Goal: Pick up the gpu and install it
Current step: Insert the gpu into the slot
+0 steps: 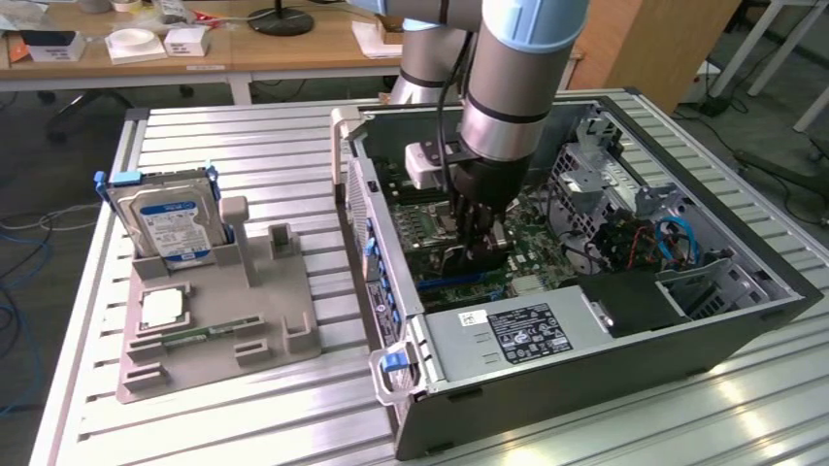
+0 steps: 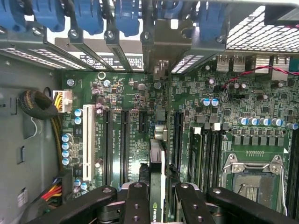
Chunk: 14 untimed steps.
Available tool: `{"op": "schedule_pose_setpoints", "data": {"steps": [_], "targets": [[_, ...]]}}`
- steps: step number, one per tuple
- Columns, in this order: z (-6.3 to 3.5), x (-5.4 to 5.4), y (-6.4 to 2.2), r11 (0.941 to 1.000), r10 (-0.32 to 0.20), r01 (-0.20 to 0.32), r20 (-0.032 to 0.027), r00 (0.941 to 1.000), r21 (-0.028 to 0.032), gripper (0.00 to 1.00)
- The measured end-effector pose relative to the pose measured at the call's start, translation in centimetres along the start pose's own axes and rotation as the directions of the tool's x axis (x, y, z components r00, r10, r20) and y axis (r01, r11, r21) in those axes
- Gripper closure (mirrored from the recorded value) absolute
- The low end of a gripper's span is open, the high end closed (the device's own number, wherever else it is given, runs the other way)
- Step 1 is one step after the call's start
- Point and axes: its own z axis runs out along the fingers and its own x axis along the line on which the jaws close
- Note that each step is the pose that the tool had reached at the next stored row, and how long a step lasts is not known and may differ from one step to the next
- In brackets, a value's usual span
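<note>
Inside the open black computer case (image 1: 725, 335), the black-fingered gripper (image 1: 475, 254) pinches the gpu (image 2: 158, 186), a thin green circuit card with a black block on it, seen edge-on between the fingers (image 2: 136, 205) in the wrist view. The card hangs upright just above the green motherboard (image 2: 187, 121), lined up with the long black expansion slots (image 2: 125, 140) directly beyond the fingertips; whether its lower edge touches a slot cannot be told.

Around the gripper things crowd close. A white slot (image 2: 87, 135) and a row of blue capacitors lie to one side of the card, the silver processor socket (image 2: 254, 179) to the other, and the blue slot clips (image 2: 88, 16) and metal rear brackets of the case stand ahead of it. A sleeved cable bundle (image 2: 39, 105) curls near the case wall. The grey power supply (image 1: 518, 335) with its label sits just beside the gripper, toward the exterior view's near edge (close, but not touching).

Well apart, on the exterior view's left, a grey parts holder (image 1: 214, 335) on the slatted metal table (image 1: 247, 146) carries a blue-labelled silver hard drive (image 1: 169, 223) standing upright and a narrow green memory stick (image 1: 194, 336).

The silver and blue arm (image 1: 518, 68) comes down almost vertically into the case, wrist pointing straight down.
</note>
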Motion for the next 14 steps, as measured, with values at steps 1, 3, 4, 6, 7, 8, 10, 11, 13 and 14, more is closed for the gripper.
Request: {"op": "schedule_pose_setpoints", "data": {"steps": [1, 3, 4, 6, 7, 8, 10, 11, 13, 14], "targets": [[0.00, 0.00, 0.00, 1.0000, 0.000, 0.000, -0.0001, 1.0000, 0.0000, 0.74], [0.00, 0.00, 0.00, 1.0000, 0.000, 0.000, -0.0001, 1.0000, 0.0000, 0.74], [0.00, 0.00, 0.00, 1.0000, 0.000, 0.000, -0.0001, 1.0000, 0.0000, 0.74], [0.02, 0.00, 0.01, 1.0000, 0.000, 0.000, -0.0003, 1.0000, 0.0000, 0.74], [0.04, 0.01, 0.02, 1.0000, 0.000, 0.000, -0.0003, 1.0000, 0.0000, 0.74], [0.05, 0.01, 0.02, 1.0000, 0.000, 0.000, -0.0003, 1.0000, 0.0000, 0.74], [0.06, 0.00, 0.02, 1.0000, 0.000, 0.000, -0.0002, 1.0000, -0.0001, 0.74], [0.06, 0.00, 0.03, 1.0000, 0.000, 0.000, -0.0001, 1.0000, 0.0000, 0.74], [0.06, 0.00, 0.03, 1.0000, 0.000, 0.000, -0.0001, 1.0000, 0.0000, 0.74], [0.06, 0.00, 0.03, 1.0000, 0.000, 0.000, -0.0001, 1.0000, 0.0000, 0.74]]}}
